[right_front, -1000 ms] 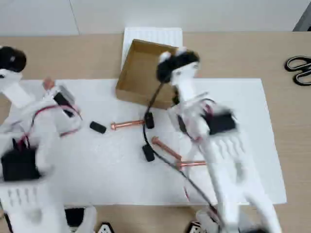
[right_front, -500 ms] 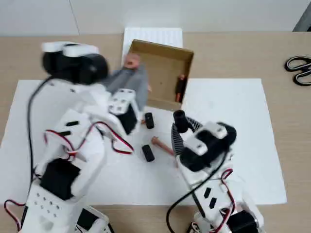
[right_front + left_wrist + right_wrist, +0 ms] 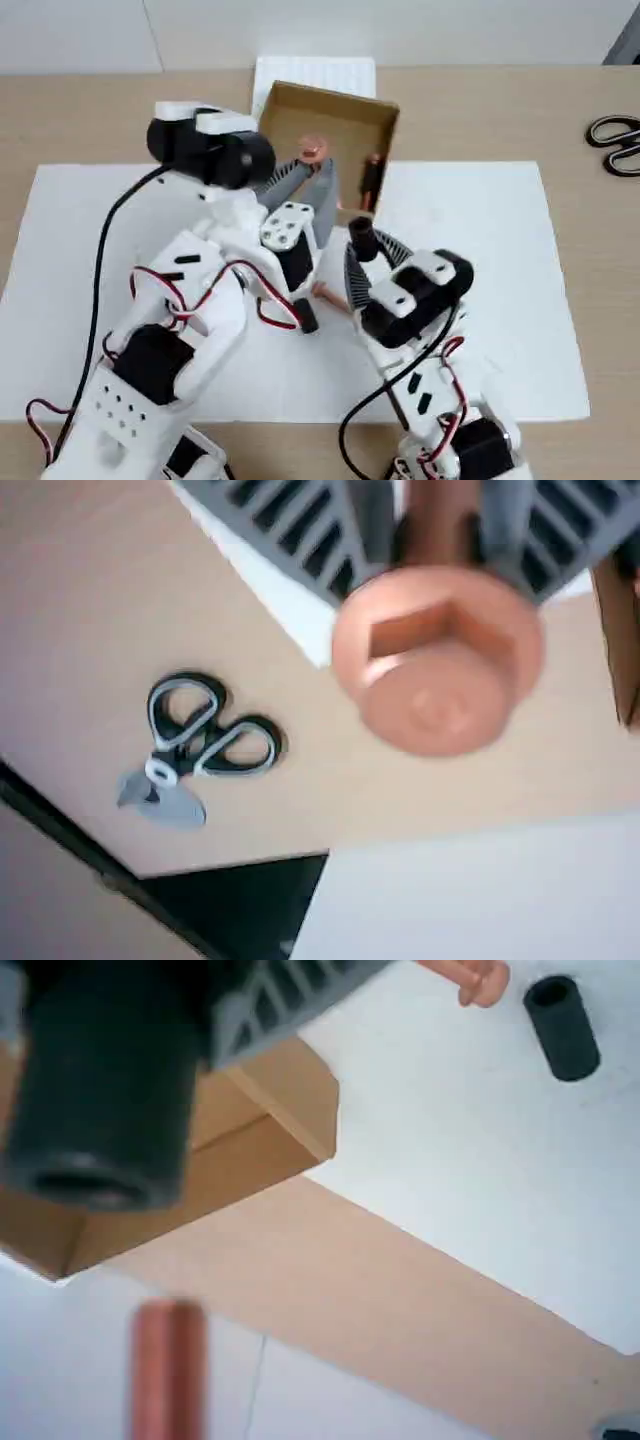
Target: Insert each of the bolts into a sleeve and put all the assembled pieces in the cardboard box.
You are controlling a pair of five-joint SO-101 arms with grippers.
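My left gripper (image 3: 309, 172) is shut on a copper bolt (image 3: 313, 151), whose hexagonal head (image 3: 437, 660) points up and away, over the near wall of the cardboard box (image 3: 283, 112). My right gripper (image 3: 363, 247) is shut on a black sleeve (image 3: 361, 238) just right of it, with the open end (image 3: 92, 1172) facing the box. One assembled piece (image 3: 372, 180) lies in the box. A loose bolt (image 3: 328, 294) and a loose black sleeve (image 3: 306, 317) rest on the white sheet (image 3: 480, 250) between the arms.
Scissors (image 3: 615, 141) lie on the wooden table at the far right. In the right wrist view, a box corner (image 3: 300, 1110), the loose bolt's head (image 3: 480, 980) and a loose sleeve (image 3: 562, 1026) are close by. White paper (image 3: 315, 74) lies behind the box.
The left arm swung in from the left with the bolt to the box's near wall. The right arm drew back from the box, leaving an assembled piece in it, and now holds a sleeve.
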